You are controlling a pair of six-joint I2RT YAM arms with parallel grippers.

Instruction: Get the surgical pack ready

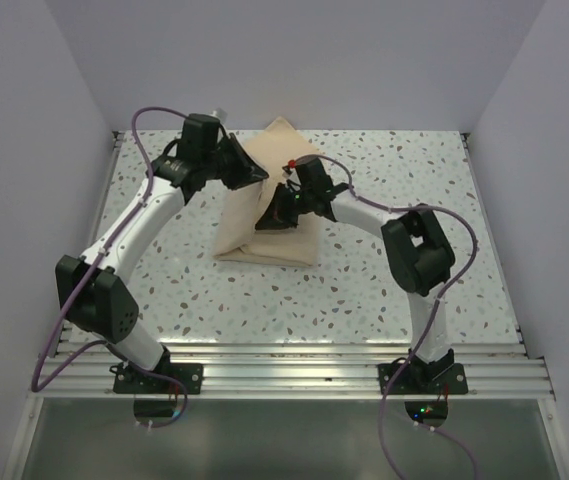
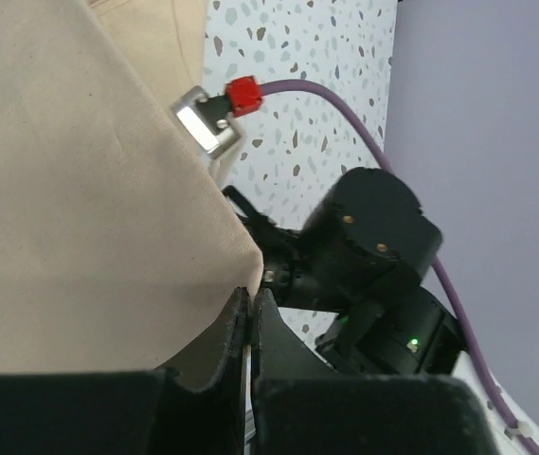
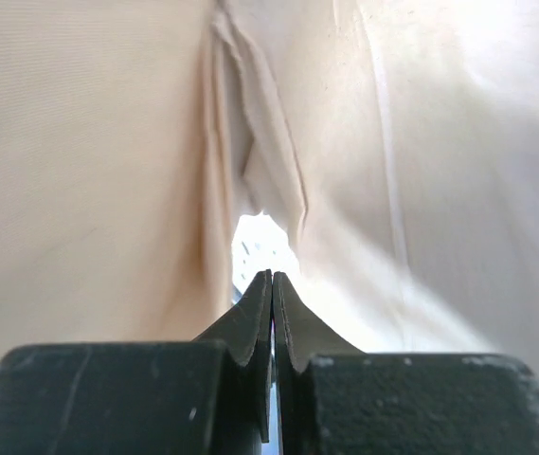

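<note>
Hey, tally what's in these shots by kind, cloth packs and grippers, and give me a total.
Pack: 1
Grippers: 2 (left gripper, right gripper)
Total: 3

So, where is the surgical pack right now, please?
Top view: the surgical pack lies centre-frame toward the far side, under the left gripper and right gripper.

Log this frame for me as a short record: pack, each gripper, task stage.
surgical pack: tan cloth, partly folded bundle, lying on the speckled table, far middle
left gripper: shut on a corner of the cloth
right gripper: shut, tips in among the cloth folds; whether it pinches any cannot be told
task stage: wrapping under way, both arms meeting over the bundle
</note>
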